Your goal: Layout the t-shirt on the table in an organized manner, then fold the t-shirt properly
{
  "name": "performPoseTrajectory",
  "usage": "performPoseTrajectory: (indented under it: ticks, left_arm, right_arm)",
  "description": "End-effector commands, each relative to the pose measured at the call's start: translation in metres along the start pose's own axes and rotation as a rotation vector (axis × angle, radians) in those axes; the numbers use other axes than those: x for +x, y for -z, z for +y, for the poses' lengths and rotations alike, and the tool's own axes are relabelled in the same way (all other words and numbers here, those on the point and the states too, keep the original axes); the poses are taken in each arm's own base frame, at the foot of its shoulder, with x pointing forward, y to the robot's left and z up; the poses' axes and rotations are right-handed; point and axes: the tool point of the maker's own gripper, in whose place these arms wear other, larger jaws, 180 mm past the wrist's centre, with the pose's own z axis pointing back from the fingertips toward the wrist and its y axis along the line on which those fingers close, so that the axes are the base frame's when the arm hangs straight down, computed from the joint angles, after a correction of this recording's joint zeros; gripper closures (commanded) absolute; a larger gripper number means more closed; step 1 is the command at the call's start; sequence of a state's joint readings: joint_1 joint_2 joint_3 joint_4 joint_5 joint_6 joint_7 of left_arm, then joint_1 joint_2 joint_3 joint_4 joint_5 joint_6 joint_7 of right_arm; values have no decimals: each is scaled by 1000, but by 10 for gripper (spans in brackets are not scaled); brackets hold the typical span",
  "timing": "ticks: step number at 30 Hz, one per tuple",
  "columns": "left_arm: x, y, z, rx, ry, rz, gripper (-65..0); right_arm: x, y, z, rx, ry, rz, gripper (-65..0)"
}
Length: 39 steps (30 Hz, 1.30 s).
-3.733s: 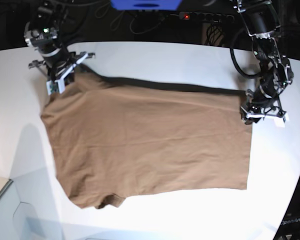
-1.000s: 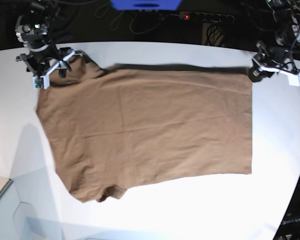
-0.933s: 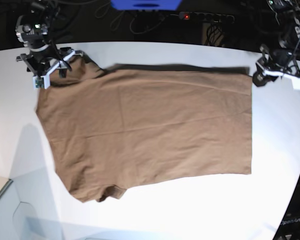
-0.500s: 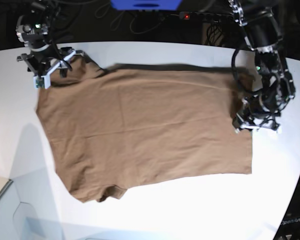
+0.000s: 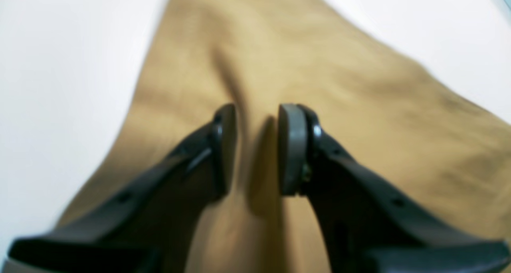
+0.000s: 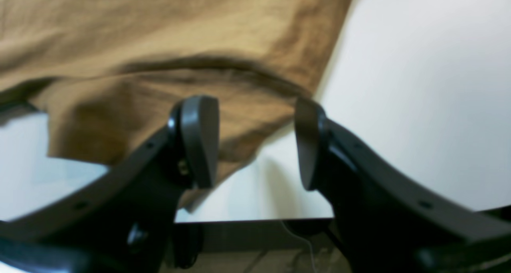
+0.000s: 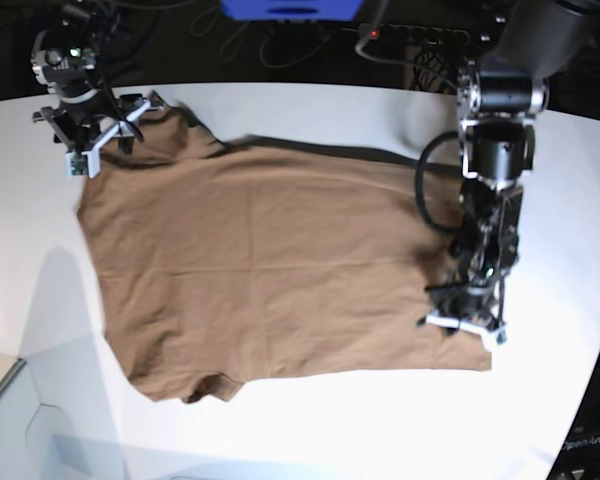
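Observation:
The brown t-shirt (image 7: 280,260) lies spread on the white table (image 7: 310,110), fairly flat, with its hem to the right. My left gripper (image 7: 460,322) is low over the shirt's front right part. In the left wrist view, the left gripper (image 5: 257,145) shows a narrow gap between its pads (image 5: 293,145), which sit down on the t-shirt (image 5: 279,57). A crease runs into the gap, but nothing looks clamped. My right gripper (image 7: 108,135) stands at the shirt's back left corner. In the right wrist view the right gripper (image 6: 253,141) is wide open over the t-shirt (image 6: 159,45) edge.
A blue object (image 7: 290,8), a power strip (image 7: 410,32) and cables lie behind the table. The table's curved edge runs down the right side. A clear panel (image 7: 20,420) sits at the front left. The table's back edge (image 6: 255,221) shows just under my right gripper.
My left gripper swept from the shirt's back right corner down over its right side toward the front. The shirt's right edge shifted a little left and its back edge skewed. The right gripper opened and shifted a little left.

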State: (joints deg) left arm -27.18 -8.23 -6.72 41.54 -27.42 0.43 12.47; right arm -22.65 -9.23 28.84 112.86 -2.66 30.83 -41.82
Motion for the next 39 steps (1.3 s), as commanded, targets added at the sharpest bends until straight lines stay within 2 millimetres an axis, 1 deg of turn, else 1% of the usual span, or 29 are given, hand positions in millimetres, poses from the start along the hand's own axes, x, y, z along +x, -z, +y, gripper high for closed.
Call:
performPoseTrajectory:
  ticks: [1,3,5,6,7,8,11,15,18,19,21,22,24,27,29,31,32,36,39]
  left_arm:
    - [50,3,-19,-40,8,-111,-180]
    - [70,-1,-33,-69,11,-138,-180]
    - [95,-14,-51,-119,28,-187,-180]
    - [99,-23,-57,-142,44,-193,-180]
    - [95,-34,-60,-160,58,-182,-180]
    - [97,-48,-60,-177,58,-190,-180]
    - [85,-90,-28,-157,21,-162,-180]
    - [54,-143,35,-65,-56,-116,-180]
    - [36,-184,81,14,-115,-116,-180]
    - [30,-195,91,30,-123,-109,-181]
    - [19,-207,102,50,-121,-83,-181]
    - [12,-212,104,56,-115,-65,-181]
    - [2,-216,112,78,-101,-40,-181]
    - [-14,-212,127,118,-96,12,-181]
    - [-25,-209,134,135,-113,37,-181]
    - [-30,-207,139,145,-123,48,-181]
    - [-28,-204,138,142,-129,41,-181]
    - [-35,-194,143,152,-158,67,-181]
    - [-36,-192,142,150,-164,69,-181]
  right_arm:
    - [10,-3,-2,-5,-4,-40,-310]
    - [10,-3,-2,-5,-4,-40,-310]
    - [10,-3,-2,-5,-4,-42,-310]
    - [10,-3,-2,-5,-4,-42,-310]
    - [11,-3,-2,-5,-4,-43,-310]
    - [11,-3,-2,-5,-4,-43,-310]
    - [11,-3,-2,-4,-3,-44,-310]
    - [11,-3,-2,-4,-2,-48,-310]
    - [11,-3,-2,-3,-1,-48,-310]
    - [12,-3,-2,-2,-1,-49,-310]
    - [12,-3,-2,-2,-1,-49,-311]
    - [12,-3,-2,-2,-1,-50,-311]
    - [18,-2,-2,-3,0,-64,-311]
    - [20,-1,-2,-3,1,-65,-311]
    - [21,-1,-2,-3,1,-67,-311]
    - [21,-1,-2,-3,1,-67,-311]
    - [21,-1,-2,-3,1,-67,-311]
    - [20,-1,-2,-3,1,-65,-310]
    - [19,-1,-2,-3,1,-64,-310]
